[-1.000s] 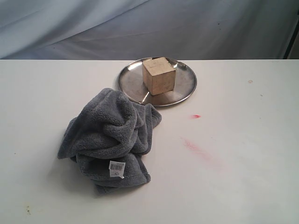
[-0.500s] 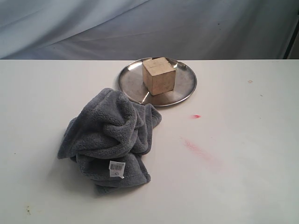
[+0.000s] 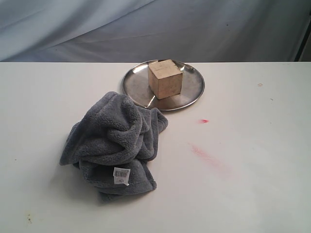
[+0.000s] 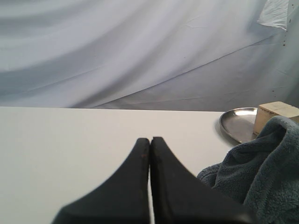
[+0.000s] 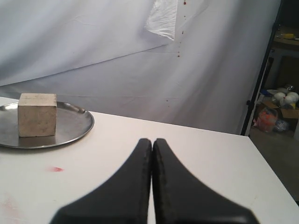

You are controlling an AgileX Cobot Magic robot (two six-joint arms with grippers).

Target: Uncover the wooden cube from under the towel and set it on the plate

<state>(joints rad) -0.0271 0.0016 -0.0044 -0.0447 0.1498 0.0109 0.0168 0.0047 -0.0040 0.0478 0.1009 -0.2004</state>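
Note:
The wooden cube (image 3: 165,78) stands on the silver plate (image 3: 191,92) at the back of the table, fully uncovered. It also shows in the left wrist view (image 4: 275,111) and the right wrist view (image 5: 37,115), resting on the plate (image 4: 237,123) (image 5: 74,126). The blue-grey towel (image 3: 114,141) lies crumpled in front of the plate, its edge touching the rim, its white tag facing forward. My left gripper (image 4: 150,140) is shut and empty, beside the towel (image 4: 259,177). My right gripper (image 5: 152,141) is shut and empty, off to the plate's side. Neither arm appears in the exterior view.
Red smears (image 3: 209,156) and a small red spot (image 3: 203,121) mark the white table to the right of the towel. A grey-blue cloth backdrop (image 3: 155,29) hangs behind the table. Shelving with clutter (image 5: 280,107) stands beyond the table's far edge.

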